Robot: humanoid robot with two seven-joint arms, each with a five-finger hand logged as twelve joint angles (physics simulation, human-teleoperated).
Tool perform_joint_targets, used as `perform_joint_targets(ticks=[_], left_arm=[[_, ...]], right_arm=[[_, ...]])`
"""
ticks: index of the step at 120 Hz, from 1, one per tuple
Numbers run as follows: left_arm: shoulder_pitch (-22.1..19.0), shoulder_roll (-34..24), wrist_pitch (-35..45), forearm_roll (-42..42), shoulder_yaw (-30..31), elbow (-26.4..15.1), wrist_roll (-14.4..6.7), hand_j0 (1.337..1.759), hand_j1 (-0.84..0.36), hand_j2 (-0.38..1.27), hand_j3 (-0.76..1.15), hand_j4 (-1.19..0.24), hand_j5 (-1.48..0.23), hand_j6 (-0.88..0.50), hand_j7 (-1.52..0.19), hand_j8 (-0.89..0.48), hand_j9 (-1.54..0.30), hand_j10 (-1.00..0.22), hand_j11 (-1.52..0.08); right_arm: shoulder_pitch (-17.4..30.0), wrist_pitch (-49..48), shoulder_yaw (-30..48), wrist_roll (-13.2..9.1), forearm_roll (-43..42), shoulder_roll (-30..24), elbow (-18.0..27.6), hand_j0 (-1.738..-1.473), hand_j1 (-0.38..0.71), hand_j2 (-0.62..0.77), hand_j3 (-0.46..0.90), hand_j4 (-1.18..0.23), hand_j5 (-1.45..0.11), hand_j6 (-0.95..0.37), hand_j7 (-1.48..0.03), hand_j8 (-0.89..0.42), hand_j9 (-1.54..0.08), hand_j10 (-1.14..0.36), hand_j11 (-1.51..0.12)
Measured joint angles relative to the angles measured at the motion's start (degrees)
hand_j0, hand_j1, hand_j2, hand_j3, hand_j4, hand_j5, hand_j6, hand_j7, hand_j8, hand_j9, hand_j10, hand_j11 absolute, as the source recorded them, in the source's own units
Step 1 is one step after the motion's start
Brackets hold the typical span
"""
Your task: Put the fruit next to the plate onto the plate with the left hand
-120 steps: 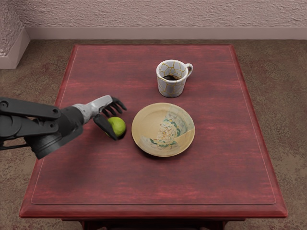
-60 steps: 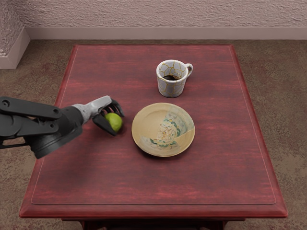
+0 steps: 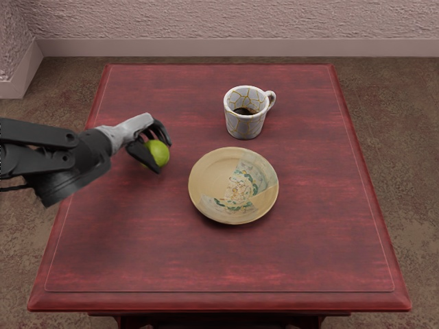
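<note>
A small green lime (image 3: 158, 152) is held in my left hand (image 3: 149, 145), whose dark fingers curl around it. The hand and fruit hang above the red table, up and to the left of the plate. The plate (image 3: 233, 185) is a shallow tan dish with a green and white pattern, lying near the table's middle with nothing on it. My left arm comes in from the left edge. The right arm does not show.
A white mug (image 3: 245, 112) with gold crack lines and dark liquid stands behind the plate. The red wooden table (image 3: 219, 260) has a raised border; brown carpet lies around it.
My left hand closed on the lime beside the plate, then lifted it off the table and drew it up and slightly left, away from the plate.
</note>
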State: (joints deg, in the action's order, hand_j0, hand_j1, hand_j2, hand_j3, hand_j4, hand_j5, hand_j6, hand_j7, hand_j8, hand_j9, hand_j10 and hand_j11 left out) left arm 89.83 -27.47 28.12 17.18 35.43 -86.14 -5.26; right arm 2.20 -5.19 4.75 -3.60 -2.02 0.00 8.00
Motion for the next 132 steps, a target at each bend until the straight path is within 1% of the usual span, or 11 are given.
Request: perform_joint_targets(ticks=[27,41,45,59,66,67,75,91,116,132], left_arm=[[3.84,4.08,-0.18,-1.71,0.21,0.00,-0.02,1.655,-0.23,0.33,0.00,-0.65,-0.89,-0.46,-0.88,-0.43,-0.88,-0.60,-0.88],[5.76,6.35,-0.18,-3.32,0.94,-0.01,-0.07,1.655,-0.24,0.38,0.00,-0.65,-0.89,-0.46,-0.88,-0.41,-0.88,-0.60,-0.88],[6.10,7.10,-0.16,-3.73,1.10,0.00,-0.08,1.655,-0.25,0.36,0.00,-0.65,-0.89,-0.45,-0.88,-0.41,-0.88,-0.59,-0.88],[7.85,9.64,-0.18,-5.26,1.87,-0.01,-0.08,1.655,-0.28,0.42,0.00,-0.64,-0.90,-0.44,-0.88,-0.40,-0.89,-0.57,-0.88],[8.46,10.75,-0.16,-5.96,2.21,-0.01,-0.10,1.655,-0.27,0.40,0.00,-0.65,-0.89,-0.44,-0.88,-0.40,-0.88,-0.58,-0.88],[8.52,10.92,-0.17,-6.05,2.23,0.00,-0.09,1.654,-0.26,0.36,0.00,-0.64,-0.89,-0.44,-0.88,-0.39,-0.89,-0.57,-0.88],[8.93,11.80,-0.14,-6.79,2.46,0.00,-0.11,1.655,-0.26,0.40,0.00,-0.65,-0.89,-0.46,-0.87,-0.41,-0.88,-0.58,-0.88],[9.84,14.21,-0.18,-8.18,2.78,-0.01,-0.14,1.655,-0.30,0.46,0.00,-0.64,-0.90,-0.43,-0.88,-0.39,-0.89,-0.56,-0.88],[12.64,19.56,-0.06,-11.44,3.92,-0.02,-0.13,1.654,-0.32,0.49,0.00,-0.63,-0.91,-0.41,-0.88,-0.37,-0.89,-0.54,-0.88],[13.08,21.82,0.05,-13.01,4.38,-0.02,-0.12,1.654,-0.33,0.50,0.00,-0.63,-0.92,-0.41,-0.89,-0.37,-0.90,-0.54,-0.89]], right_arm=[[0.00,0.00,0.00,0.00,0.00,0.00,0.00,-1.658,-0.35,0.00,0.00,0.00,0.00,0.00,0.00,0.00,0.00,0.00,0.00],[0.00,0.00,0.00,0.00,0.00,0.00,0.00,-1.658,-0.35,0.00,0.00,0.00,0.00,0.00,0.00,0.00,0.00,0.00,0.00],[0.00,0.00,0.00,0.00,0.00,0.00,0.00,-1.658,-0.35,0.00,0.00,0.00,0.00,0.00,0.00,0.00,0.00,0.00,0.00],[0.00,0.00,0.00,0.00,0.00,0.00,0.00,-1.658,-0.35,0.00,0.00,0.00,0.00,0.00,0.00,0.00,0.00,0.00,0.00],[0.00,0.00,0.00,0.00,0.00,0.00,0.00,-1.658,-0.35,0.00,0.00,0.00,0.00,0.00,0.00,0.00,0.00,0.00,0.00],[0.00,0.00,0.00,0.00,0.00,0.00,0.00,-1.658,-0.35,0.00,0.00,0.00,0.00,0.00,0.00,0.00,0.00,0.00,0.00],[0.00,0.00,0.00,0.00,0.00,0.00,0.00,-1.658,-0.35,0.00,0.00,0.00,0.00,0.00,0.00,0.00,0.00,0.00,0.00],[0.00,0.00,0.00,0.00,0.00,0.00,0.00,-1.658,-0.35,0.00,0.00,0.00,0.00,0.00,0.00,0.00,0.00,0.00,0.00],[0.00,0.00,0.00,0.00,0.00,0.00,0.00,-1.658,-0.35,0.00,0.00,0.00,0.00,0.00,0.00,0.00,0.00,0.00,0.00],[0.00,0.00,0.00,0.00,0.00,0.00,0.00,-1.658,-0.35,0.00,0.00,0.00,0.00,0.00,0.00,0.00,0.00,0.00,0.00]])
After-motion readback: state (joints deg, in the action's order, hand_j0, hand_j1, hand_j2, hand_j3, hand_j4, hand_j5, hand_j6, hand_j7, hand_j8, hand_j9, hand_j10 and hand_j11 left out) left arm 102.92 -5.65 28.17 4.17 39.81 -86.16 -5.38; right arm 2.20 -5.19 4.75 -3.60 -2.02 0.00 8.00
